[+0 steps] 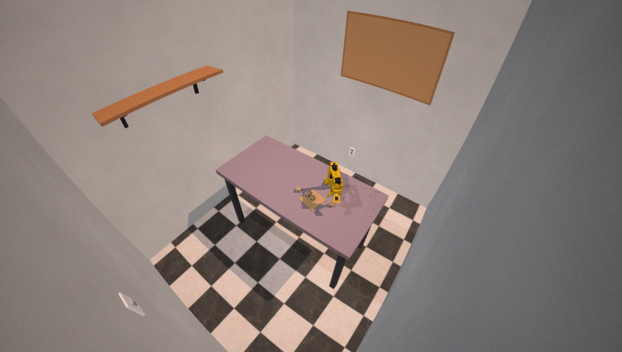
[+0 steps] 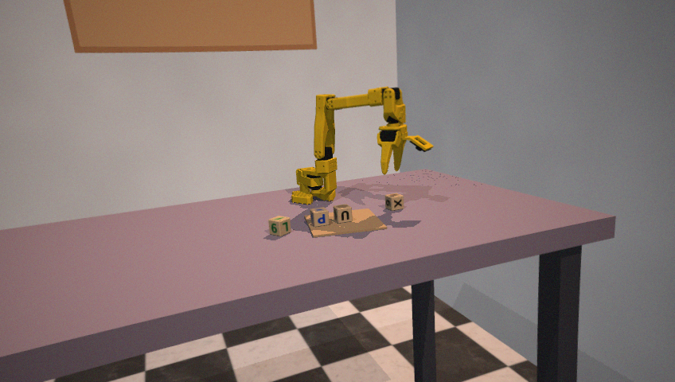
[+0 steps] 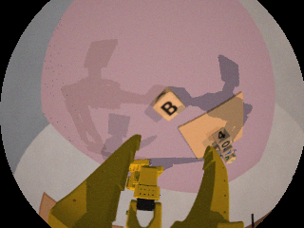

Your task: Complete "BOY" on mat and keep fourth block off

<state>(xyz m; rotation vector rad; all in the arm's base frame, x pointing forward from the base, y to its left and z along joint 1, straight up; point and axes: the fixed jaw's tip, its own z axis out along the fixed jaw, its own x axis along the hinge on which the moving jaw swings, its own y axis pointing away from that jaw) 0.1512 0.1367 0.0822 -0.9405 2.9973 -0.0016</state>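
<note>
The B block (image 3: 168, 106) (image 2: 394, 201) lies on the table off the mat, its B on top and dark marks on its sides. The thin tan mat (image 3: 192, 135) (image 2: 348, 230) (image 1: 312, 206) lies flat. On it the O block (image 2: 342, 213) (image 3: 225, 143) and the block with a blue Y on top (image 2: 319, 217) stand side by side at one end. The fourth block (image 2: 279, 226) (image 1: 298, 189), with green marks, lies off the mat beyond the Y block. My gripper (image 2: 390, 170) (image 3: 173, 143) is open and empty, pointing down, high above the table near the B block.
The arm's yellow base (image 2: 324, 184) stands behind the mat on the mauve table (image 2: 212, 265). The table's right edge lies beyond the B block. Arm shadows fall across the mat and table. In the wrist view the blocks on the mat are close to one finger's outline.
</note>
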